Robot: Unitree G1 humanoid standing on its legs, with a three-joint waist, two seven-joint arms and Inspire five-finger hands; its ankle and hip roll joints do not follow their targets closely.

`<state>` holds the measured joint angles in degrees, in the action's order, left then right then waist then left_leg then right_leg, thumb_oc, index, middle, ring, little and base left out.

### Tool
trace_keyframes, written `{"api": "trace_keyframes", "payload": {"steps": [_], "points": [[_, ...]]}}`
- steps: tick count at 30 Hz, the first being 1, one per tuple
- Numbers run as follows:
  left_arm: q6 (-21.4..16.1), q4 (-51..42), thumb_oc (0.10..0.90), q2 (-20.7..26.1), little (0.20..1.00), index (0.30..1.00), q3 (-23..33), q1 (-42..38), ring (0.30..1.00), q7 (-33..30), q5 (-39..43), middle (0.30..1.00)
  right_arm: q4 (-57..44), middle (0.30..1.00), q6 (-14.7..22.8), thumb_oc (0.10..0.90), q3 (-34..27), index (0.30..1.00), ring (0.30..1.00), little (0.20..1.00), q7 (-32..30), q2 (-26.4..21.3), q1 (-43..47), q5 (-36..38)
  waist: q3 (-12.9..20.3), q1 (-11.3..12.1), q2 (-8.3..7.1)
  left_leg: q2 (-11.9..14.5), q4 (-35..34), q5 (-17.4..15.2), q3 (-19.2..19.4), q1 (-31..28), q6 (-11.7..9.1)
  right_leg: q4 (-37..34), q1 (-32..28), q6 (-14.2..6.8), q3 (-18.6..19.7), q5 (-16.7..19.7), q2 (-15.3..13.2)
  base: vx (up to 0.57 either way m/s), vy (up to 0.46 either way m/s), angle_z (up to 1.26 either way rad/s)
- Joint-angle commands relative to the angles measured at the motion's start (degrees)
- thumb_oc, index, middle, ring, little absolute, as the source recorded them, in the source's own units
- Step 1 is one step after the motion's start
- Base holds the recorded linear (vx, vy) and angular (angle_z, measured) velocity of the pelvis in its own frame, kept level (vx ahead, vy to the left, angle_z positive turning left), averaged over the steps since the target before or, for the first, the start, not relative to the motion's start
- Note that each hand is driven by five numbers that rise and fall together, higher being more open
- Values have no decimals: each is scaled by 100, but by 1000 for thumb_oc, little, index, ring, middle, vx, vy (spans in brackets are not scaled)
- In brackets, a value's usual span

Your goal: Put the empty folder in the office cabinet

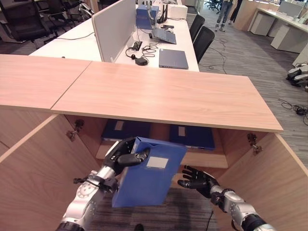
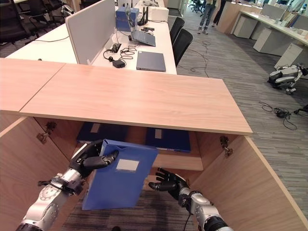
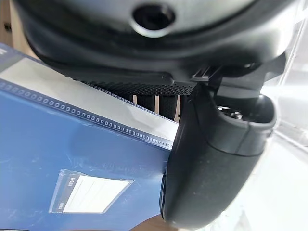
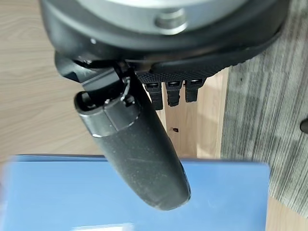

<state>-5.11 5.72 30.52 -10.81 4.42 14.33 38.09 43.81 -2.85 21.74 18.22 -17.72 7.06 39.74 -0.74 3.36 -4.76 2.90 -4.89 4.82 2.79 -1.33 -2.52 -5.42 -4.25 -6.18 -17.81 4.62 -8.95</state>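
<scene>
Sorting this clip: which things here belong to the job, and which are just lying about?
Job:
blue folder, held in left hand
right hand, open beside it
open cabinet

Lying about:
two folders on the shelf
laptop
desk chairs

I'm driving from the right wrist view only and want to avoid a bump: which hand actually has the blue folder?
Observer: The left hand does, thumb and fingers clamped on the blue folder at its upper corner.
Operator: And my right hand?
Observer: The right hand hangs open beside the folder's lower edge, not touching it.
Operator: Is the cabinet ready?
Observer: Both doors stand open, and two blue folders already lie flat on the shelf inside the cabinet.
</scene>
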Motion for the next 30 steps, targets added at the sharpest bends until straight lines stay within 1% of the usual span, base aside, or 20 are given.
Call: {"api": "trace_keyframes", "payload": {"steps": [1,6,8,10,13,14,18,22,23,25,26,27,28,29,30], "points": [[-728,-611,400,-61,300,300,64,-1023,300,219,449,300,-3,900,450,800,61,900,900,900,98,44,654,386,227,72,-38,-188,-11,-762,21,-203,93,61,100,-164,163,-292,-27,0,0,0],[-721,-718,400,-224,300,300,-175,-1230,300,274,679,300,-50,900,376,800,464,900,900,900,196,331,703,372,213,73,-46,-187,-11,-756,21,-195,92,65,103,-151,162,-293,-28,0,0,0],[-721,-717,400,-224,300,300,-175,-1231,300,275,679,300,-50,900,375,800,464,900,900,900,196,331,703,373,212,73,-46,-188,-11,-756,21,-195,92,65,103,-151,162,-293,-28,0,0,0],[-681,-762,400,-318,300,300,-448,-1444,300,409,806,300,-165,900,333,800,778,900,900,900,304,426,782,287,213,65,-49,-189,-11,-756,22,-199,93,67,106,-143,169,-296,-22,0,0,0],[-623,-786,400,-336,300,300,-613,-1526,300,494,892,300,-211,900,326,800,885,900,900,900,326,449,877,264,215,64,-49,-190,-11,-756,30,-198,97,68,113,-142,173,-294,-22,0,0,0],[-545,-755,400,-333,300,300,-796,-1581,300,607,997,300,-342,900,320,800,997,900,900,900,360,445,973,274,214,57,-48,-189,-11,-753,35,-198,101,70,113,-143,180,-293,-21,0,0,0],[-315,-592,400,-303,300,300,-1141,-1643,300,942,1313,300,-732,900,293,800,1156,900,900,900,479,287,1124,290,218,33,-37,-188,-11,-752,44,-201,107,73,121,-148,178,-286,-26,0,0,0],[135,-411,400,-419,300,300,-1583,-1668,300,1415,2056,300,-977,900,335,800,1263,900,900,900,547,87,1344,440,219,-8,-34,-191,-11,-748,33,-196,113,79,127,-156,179,-282,-27,0,0,0],[214,-449,400,-367,300,300,-1697,-1666,300,1526,2159,300,-989,900,362,800,1255,900,900,900,545,37,1397,469,215,-10,-31,-188,-11,-747,32,-193,115,81,126,-159,171,-281,-29,0,0,0],[256,-512,400,-289,300,300,-1785,-1659,300,1617,2230,300,-987,900,384,800,1229,900,900,900,551,-12,1441,508,214,-14,-26,-193,-11,-747,25,-191,116,82,124,-161,164,-278,-29,0,0,0],[419,-631,400,-63,300,300,-1960,-1580,300,1887,2401,300,-1013,900,435,800,1098,900,900,900,577,-129,1482,729,226,-22,-16,-196,-11,-746,20,-182,115,77,133,-175,152,-268,-30,0,0,0],[510,-678,400,67,300,300,-2050,-1536,300,2040,2486,300,-1012,900,464,800,992,900,900,900,574,-186,1498,902,230,-28,-9,-198,-11,-747,16,-178,117,80,139,-181,152,-265,-29,0,0,0],[510,-678,400,67,300,300,-2050,-1537,300,2040,2486,300,-1012,900,464,800,992,900,900,900,574,-186,1498,902,230,-28,-9,-198,-11,-747,16,-178,117,80,139,-181,152,-265,-29,0,0,0],[576,-632,400,228,300,300,-2154,-1421,300,2200,2575,300,-1023,900,556,800,723,900,900,900,540,-184,1462,1305,240,-33,0,-203,-11,-745,14,-166,121,81,143,-192,146,-262,-30,0,0,0],[575,-631,400,228,300,300,-2156,-1422,300,2201,2575,300,-1023,651,556,634,721,651,651,651,540,-184,1461,1306,240,-31,-1,-203,-11,-746,14,-167,121,81,143,-192,146,-262,-31,0,0,0]]}}
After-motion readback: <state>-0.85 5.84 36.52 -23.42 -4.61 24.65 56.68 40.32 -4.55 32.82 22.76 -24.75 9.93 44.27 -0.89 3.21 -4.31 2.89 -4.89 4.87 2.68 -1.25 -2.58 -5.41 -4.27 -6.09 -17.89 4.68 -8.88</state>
